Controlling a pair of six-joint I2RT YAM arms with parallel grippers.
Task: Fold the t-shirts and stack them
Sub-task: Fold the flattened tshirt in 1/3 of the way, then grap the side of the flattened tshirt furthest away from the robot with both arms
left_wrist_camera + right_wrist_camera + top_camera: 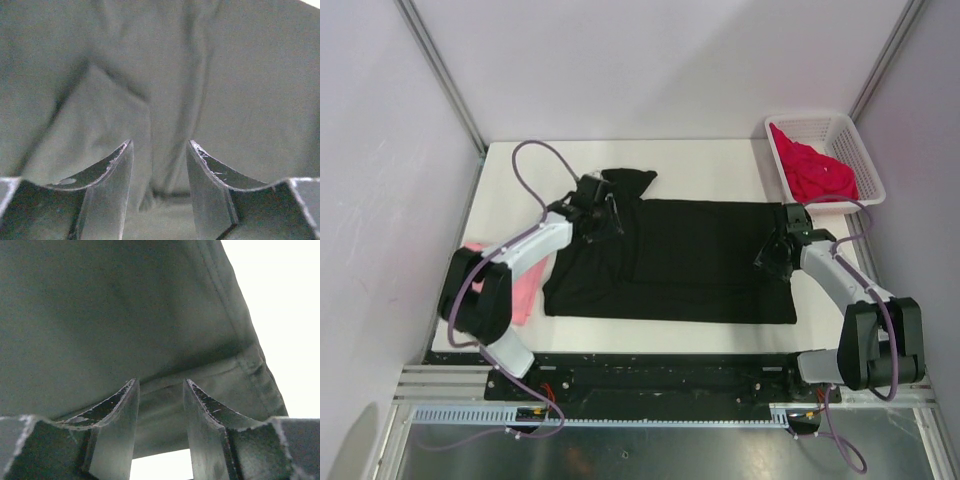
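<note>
I'm seeing left fingers point(112, 170) spread astride a black t-shirt point(690, 260) crease, right fingers point(117, 410) spread astride its hem.

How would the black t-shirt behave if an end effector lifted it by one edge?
Probably floppy: the black t-shirt lies flat with soft creases, so it would likely drape and sag. It looks thin and light, as its hem suggests. Pushed, it would likely bunch rather than slide across the table.

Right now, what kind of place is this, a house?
Probably a robot test booth: plain walls box in a white table with a black t-shirt on it, and the left arm and right arm are fixed to a metal frame.
</note>
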